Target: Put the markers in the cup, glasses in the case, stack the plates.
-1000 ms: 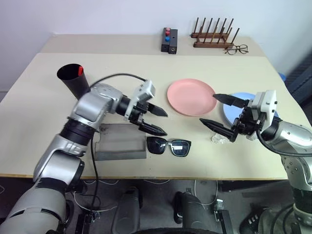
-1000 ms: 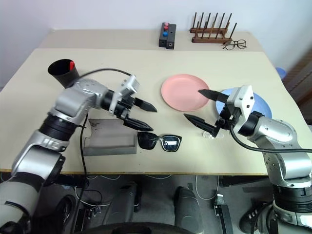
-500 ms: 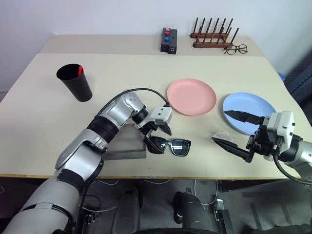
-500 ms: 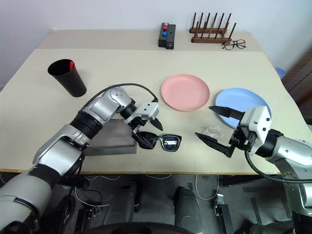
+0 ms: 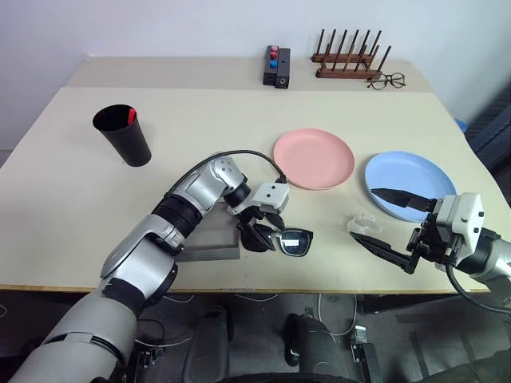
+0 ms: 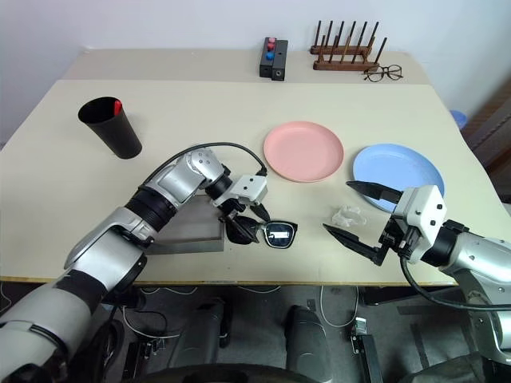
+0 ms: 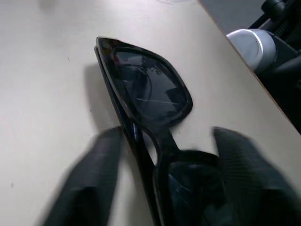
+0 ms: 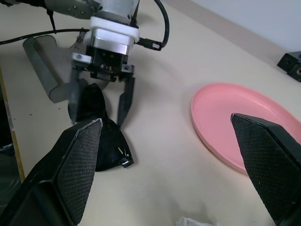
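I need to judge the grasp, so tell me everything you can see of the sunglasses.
The sunglasses have a glossy black frame, plastic by the look, and dark square lenses. They lie flat on the beige table near its front edge, just right of the grey case. The left claw straddles their left lens, one finger on each side of the frame; it has not yet closed on them.

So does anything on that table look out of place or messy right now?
One thing: a small crumpled scrap of clear plastic lies loose on the table near the blue plate, like litter among the tidy items. The sunglasses, pink plate and cup look undamaged.
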`<state>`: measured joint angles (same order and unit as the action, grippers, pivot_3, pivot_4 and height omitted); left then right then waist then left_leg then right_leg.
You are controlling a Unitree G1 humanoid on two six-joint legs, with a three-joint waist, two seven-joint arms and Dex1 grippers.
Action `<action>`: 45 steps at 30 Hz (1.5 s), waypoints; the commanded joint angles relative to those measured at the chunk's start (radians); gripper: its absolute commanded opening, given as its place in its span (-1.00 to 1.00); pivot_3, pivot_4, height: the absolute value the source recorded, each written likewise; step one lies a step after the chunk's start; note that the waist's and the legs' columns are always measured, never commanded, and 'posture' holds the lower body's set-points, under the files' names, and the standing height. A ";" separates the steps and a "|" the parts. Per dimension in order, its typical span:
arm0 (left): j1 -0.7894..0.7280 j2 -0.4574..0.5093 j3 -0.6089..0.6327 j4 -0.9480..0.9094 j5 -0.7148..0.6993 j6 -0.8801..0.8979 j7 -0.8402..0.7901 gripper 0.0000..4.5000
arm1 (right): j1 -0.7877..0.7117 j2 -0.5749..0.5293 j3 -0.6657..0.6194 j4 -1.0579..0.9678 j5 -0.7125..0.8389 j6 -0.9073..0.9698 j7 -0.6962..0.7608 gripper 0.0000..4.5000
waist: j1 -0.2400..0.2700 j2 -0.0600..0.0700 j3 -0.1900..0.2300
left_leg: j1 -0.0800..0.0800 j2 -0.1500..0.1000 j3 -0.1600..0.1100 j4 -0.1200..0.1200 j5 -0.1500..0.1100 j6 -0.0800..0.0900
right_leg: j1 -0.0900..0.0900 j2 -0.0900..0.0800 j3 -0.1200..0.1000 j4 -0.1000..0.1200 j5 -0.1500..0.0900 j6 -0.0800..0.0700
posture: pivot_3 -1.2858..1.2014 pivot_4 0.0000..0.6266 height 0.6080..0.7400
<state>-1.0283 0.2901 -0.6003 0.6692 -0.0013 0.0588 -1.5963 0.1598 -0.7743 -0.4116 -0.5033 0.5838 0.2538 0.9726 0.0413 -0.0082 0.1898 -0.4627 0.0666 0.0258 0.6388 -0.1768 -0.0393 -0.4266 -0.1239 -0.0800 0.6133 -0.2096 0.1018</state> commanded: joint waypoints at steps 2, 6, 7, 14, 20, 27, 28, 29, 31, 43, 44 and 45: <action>0.005 -0.010 0.030 -0.013 0.006 0.002 -0.006 -0.22 | 0.008 0.005 -0.032 -0.027 0.009 -0.022 -0.010 1.00 | -0.001 0.000 0.000 | 0.000 0.000 0.000 0.000 0.000 0.000 | 0.000 0.000 0.000 0.000 0.000 0.000 | 0.03 -0.52 1.00; 0.012 0.004 0.033 -0.025 0.004 0.013 -0.018 -0.22 | 0.009 0.011 -0.035 -0.022 0.011 -0.028 -0.017 1.00 | -0.001 0.000 0.000 | 0.000 0.000 0.000 0.000 0.000 0.000 | 0.000 0.000 0.000 0.000 0.000 0.000 | 0.03 -0.52 1.00; 0.012 0.007 0.030 -0.026 0.003 0.015 -0.018 -0.22 | 0.008 0.011 -0.035 -0.021 0.011 -0.029 -0.018 1.00 | -0.001 0.000 0.000 | 0.000 0.000 0.000 0.000 0.000 0.000 | 0.000 0.000 0.000 0.000 0.000 0.000 | 0.03 -0.52 1.00; 0.019 -0.001 0.043 -0.033 0.007 0.032 -0.014 -0.98 | -0.012 0.011 -0.025 -0.010 0.011 -0.035 -0.028 1.00 | 0.003 0.002 -0.001 | 0.001 0.000 0.000 0.000 0.000 0.000 | 0.002 0.000 0.000 0.000 0.000 0.000 | 0.03 -0.52 1.00; 0.000 -0.004 0.081 -0.034 -0.023 0.072 0.001 -1.00 | -0.027 0.013 -0.017 -0.001 0.009 -0.035 -0.031 1.00 | 0.000 0.002 -0.002 | 0.001 0.000 -0.002 0.007 -0.001 0.000 | 0.006 0.000 0.000 -0.001 -0.002 0.003 | 0.03 -0.52 1.00; -0.080 -0.011 0.145 0.003 -0.115 0.199 -0.017 -1.00 | -0.048 0.014 -0.005 0.013 -0.001 -0.039 -0.035 1.00 | -0.001 0.002 -0.001 | -0.001 0.000 -0.002 0.007 -0.001 0.001 | 0.004 0.000 0.000 -0.001 -0.002 0.003 | 0.03 -0.52 1.00; -0.089 -0.003 0.139 -0.001 -0.141 0.221 -0.018 -1.00 | -0.050 0.014 -0.004 0.014 -0.001 -0.040 -0.036 1.00 | -0.001 0.002 -0.001 | -0.001 0.000 -0.002 0.007 -0.001 0.001 | 0.004 0.000 0.000 0.000 -0.002 0.003 | 0.03 -0.52 1.00; -0.098 0.011 0.127 -0.011 -0.175 0.251 -0.018 -1.00 | -0.052 0.014 -0.003 0.015 0.000 -0.040 -0.036 1.00 | -0.002 0.002 -0.001 | -0.001 0.000 -0.002 0.007 -0.002 0.002 | 0.004 0.000 0.000 0.000 -0.002 0.003 | 0.03 -0.52 1.00; -0.109 0.035 0.106 -0.029 -0.219 0.278 -0.018 -1.00 | -0.056 0.015 0.000 0.014 0.000 -0.038 -0.038 1.00 | -0.002 0.002 -0.001 | -0.001 0.000 -0.002 0.006 -0.002 0.002 | 0.003 0.000 0.000 0.000 -0.002 0.003 | 0.03 -0.52 1.00; -0.228 0.223 0.095 -0.106 -0.365 0.506 -0.018 -1.00 | -0.113 0.017 0.043 0.034 0.000 -0.031 -0.045 1.00 | -0.003 0.002 0.000 | -0.002 0.000 -0.002 0.006 -0.002 0.002 | 0.002 0.000 0.000 0.000 -0.002 0.003 | 0.03 -0.52 1.00; -0.226 0.244 0.089 -0.121 -0.380 0.519 -0.018 -1.00 | -0.115 0.016 0.044 0.035 0.001 -0.031 -0.045 1.00 | -0.005 0.002 0.000 | -0.002 0.000 -0.002 0.006 -0.002 0.002 | 0.002 0.000 0.000 0.000 -0.002 0.003 | 0.03 -0.52 1.00; -0.221 0.279 0.079 -0.140 -0.394 0.528 -0.018 -1.00 | -0.119 0.017 0.046 0.036 0.003 -0.030 -0.043 1.00 | -0.005 0.002 0.000 | -0.002 0.000 -0.002 0.005 -0.002 0.002 | 0.002 0.000 0.000 0.000 -0.002 0.003 | 0.03 -0.52 1.00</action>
<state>-1.2242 0.5321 -0.5225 0.5773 -0.3543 0.5661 -1.6100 0.0560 -0.7610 -0.3568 -0.4576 0.5728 0.2336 0.9299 0.0364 -0.0060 0.1896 -0.4642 0.0665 0.0243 0.6440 -0.1789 -0.0369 -0.4253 -0.1238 -0.0801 0.6135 -0.2115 0.1050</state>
